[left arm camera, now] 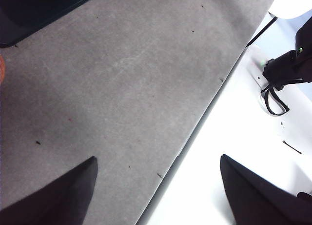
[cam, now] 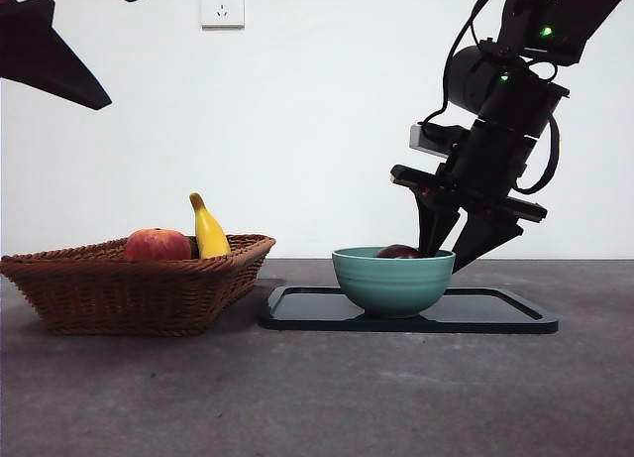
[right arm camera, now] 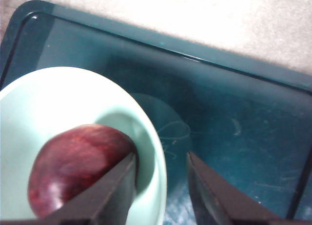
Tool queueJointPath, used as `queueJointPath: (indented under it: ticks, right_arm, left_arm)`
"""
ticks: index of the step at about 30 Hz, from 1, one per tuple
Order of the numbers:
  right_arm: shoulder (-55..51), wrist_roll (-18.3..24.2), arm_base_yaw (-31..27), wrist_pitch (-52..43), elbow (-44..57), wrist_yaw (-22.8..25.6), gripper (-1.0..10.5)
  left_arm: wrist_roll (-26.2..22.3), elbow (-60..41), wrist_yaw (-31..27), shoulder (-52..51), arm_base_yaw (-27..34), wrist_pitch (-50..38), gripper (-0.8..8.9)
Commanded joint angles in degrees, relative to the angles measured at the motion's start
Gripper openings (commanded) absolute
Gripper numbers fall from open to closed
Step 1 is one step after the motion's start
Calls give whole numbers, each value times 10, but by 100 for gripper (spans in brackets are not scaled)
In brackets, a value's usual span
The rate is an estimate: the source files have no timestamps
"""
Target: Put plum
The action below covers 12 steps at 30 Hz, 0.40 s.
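The plum [right arm camera: 78,166], dark maroon and glossy, lies inside the pale green bowl [right arm camera: 58,88]; in the front view only the plum's top [cam: 398,251] shows above the bowl's rim [cam: 391,279]. My right gripper [right arm camera: 161,159] is open and straddles the bowl's rim, one jaw inside beside the plum and the other outside over the dark tray [right arm camera: 234,117]. It holds nothing. My left gripper [left arm camera: 158,159] hangs open and empty over the table's edge, high at the top left in the front view [cam: 124,51].
The bowl stands on the left part of the black tray [cam: 495,313]. To its left a wicker basket [cam: 129,288] holds a red-orange fruit [cam: 157,245] and a yellow banana [cam: 208,229]. The table's edge [left arm camera: 195,132] meets a white surface.
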<state>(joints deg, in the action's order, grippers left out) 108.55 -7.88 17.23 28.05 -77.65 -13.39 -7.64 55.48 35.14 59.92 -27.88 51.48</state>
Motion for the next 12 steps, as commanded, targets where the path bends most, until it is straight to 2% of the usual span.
queueJointPath:
  ticks: [1,12]
  right_arm:
    - [-19,-3,-2,0,-15,2,171]
    - [-176,4,-12,64,-16,-12,171]
  left_arm:
    - [-7,4,5,3,-3,-1,402]
    - [-7,4,5,3,-3,-3,402]
